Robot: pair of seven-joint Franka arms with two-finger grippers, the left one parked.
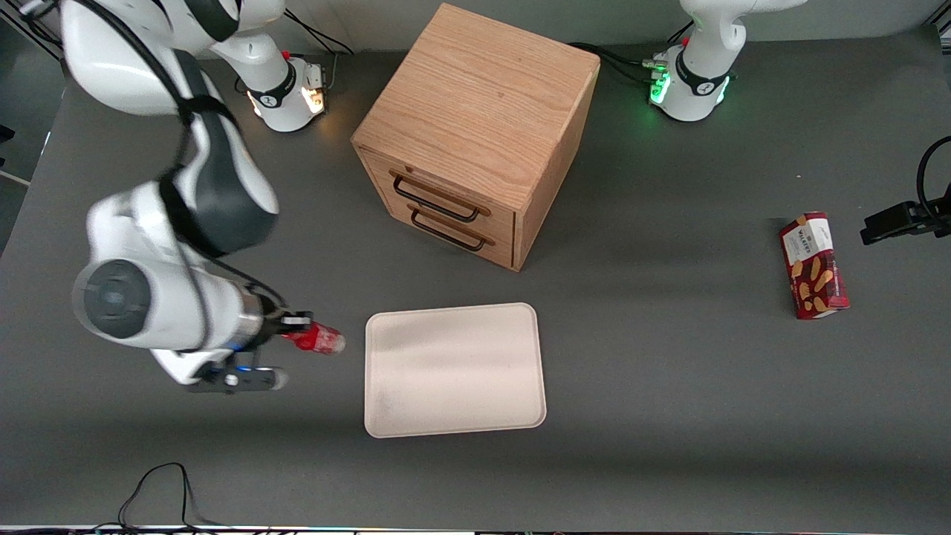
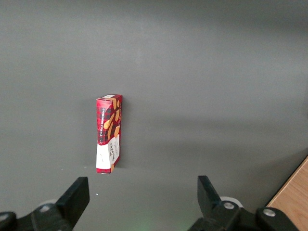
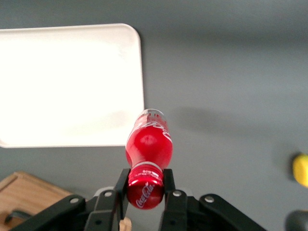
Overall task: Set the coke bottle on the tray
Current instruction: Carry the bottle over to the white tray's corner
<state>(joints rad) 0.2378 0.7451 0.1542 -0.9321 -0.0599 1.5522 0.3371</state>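
Red bottle in hand, the gripper [image 1: 291, 330] hangs over the grey table [image 1: 669, 416] just beside the tray [image 1: 453, 369], toward the working arm's end of it. Its two fingers [image 3: 169, 188] are clamped on the coke bottle [image 1: 318, 338] at the neck, right by the cap, and the body of the bottle sticks out toward the tray, lifted clear of the table as far as I can judge. From the wrist you can see the bottle's base close to the tray's rim but not yet over it. So the carrying step looks to be under way, with the setting down not yet done. Next it needs to travel sideways until the bottle is well over the bare tray, lower until the bottle rests there, then let go. Held by the neck like that, it may roll once freed.
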